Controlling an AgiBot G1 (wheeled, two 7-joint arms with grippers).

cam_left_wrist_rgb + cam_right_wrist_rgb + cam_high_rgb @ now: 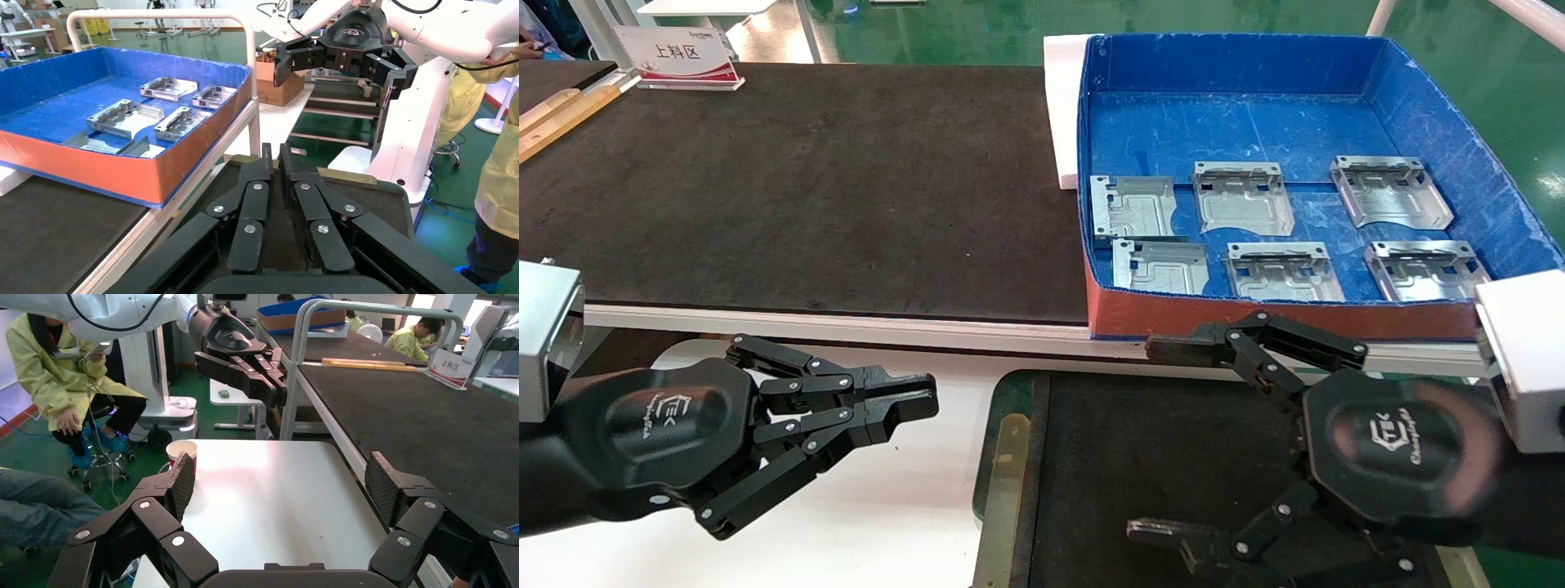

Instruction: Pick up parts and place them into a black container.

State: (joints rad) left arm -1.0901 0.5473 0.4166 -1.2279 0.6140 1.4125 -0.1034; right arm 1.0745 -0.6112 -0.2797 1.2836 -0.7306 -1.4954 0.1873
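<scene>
Both grippers hang low in front of the bench, neither holding a part

The left gripper (911,406) has its fingers pressed together with nothing between them, over the white table (870,523), and the black container (1009,482) lies just beyond its fingertips. The right gripper (1164,441) has its fingers spread wide and empty above the black felt floor of that container; one fingertip sits close to the red front wall of the blue box (1254,314), the other lower over the felt. Six metal parts (1242,198) lie flat in two rows on the floor of the blue box, past the right gripper's upper finger and well apart from the left gripper's fingers. The long black mat (805,188) stretches beyond the left gripper's fingers, with a small sign (678,55) at its far corner
</scene>
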